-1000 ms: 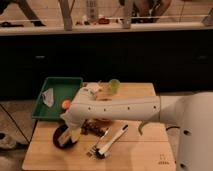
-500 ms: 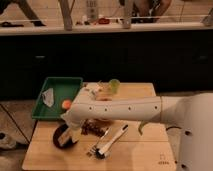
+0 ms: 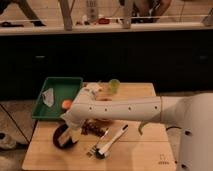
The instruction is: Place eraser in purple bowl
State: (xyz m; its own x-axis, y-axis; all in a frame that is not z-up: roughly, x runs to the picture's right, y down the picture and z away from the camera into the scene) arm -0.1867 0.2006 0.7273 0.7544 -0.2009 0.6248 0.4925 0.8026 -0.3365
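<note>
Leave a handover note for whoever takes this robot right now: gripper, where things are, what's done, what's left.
Gripper: low at the table's front left, over the dark bowl.
Eraser: can't be made out, so whether it is already in the bowl is unclear.
Nearby: green tray at the back left, white brush and fork in the middle.
Done: arm reached the bowl.
Left: confirm the eraser lies in the bowl, then pull back.

One view only, set high in front of the table, apart from the robot, looking forward and down. The worktop (image 3: 140,150) fills the lower half at close range; a dark counter (image 3: 125,55) crosses behind. The tool (image 3: 65,137) reaches low at left.
</note>
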